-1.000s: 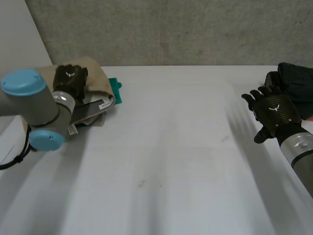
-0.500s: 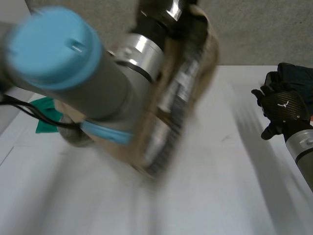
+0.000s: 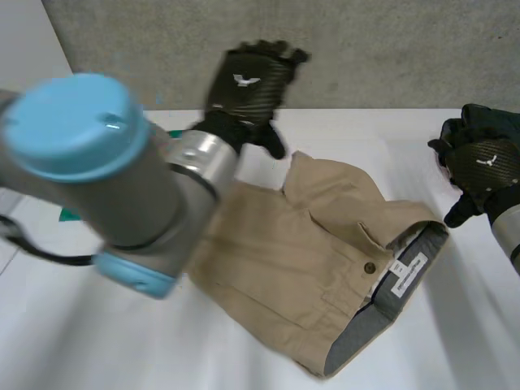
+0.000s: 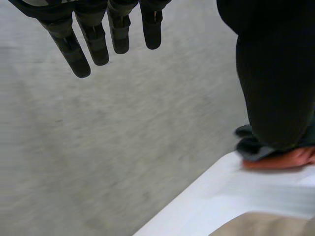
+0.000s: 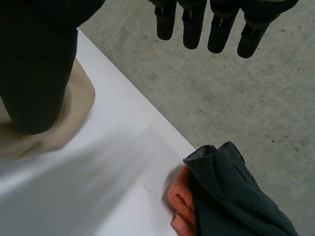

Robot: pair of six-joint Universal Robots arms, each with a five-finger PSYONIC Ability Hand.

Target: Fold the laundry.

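A khaki pair of shorts (image 3: 317, 268) lies spread and rumpled on the middle of the white table (image 3: 455, 341), waistband and white label toward the right front. My left hand (image 3: 248, 81) hangs open in the air above the garment's far edge, fingers (image 4: 93, 39) straight, holding nothing. A khaki corner (image 4: 261, 226) shows below it in the left wrist view. My right hand (image 3: 483, 166) hovers open at the table's right side, apart from the shorts, fingers (image 5: 216, 24) straight. The khaki edge (image 5: 74, 108) lies beside its thumb.
A dark green garment (image 5: 231, 191) on an orange cloth (image 5: 179, 196) sits at the table's far right corner, behind my right hand. A bit of green cloth (image 3: 69, 215) peeks out at the left behind my left arm (image 3: 97, 162), which spans the left foreground.
My left hand lifted the khaki shorts off the left pile, swung them to the middle and let go; it is now open above them. My right hand drifted slightly right.
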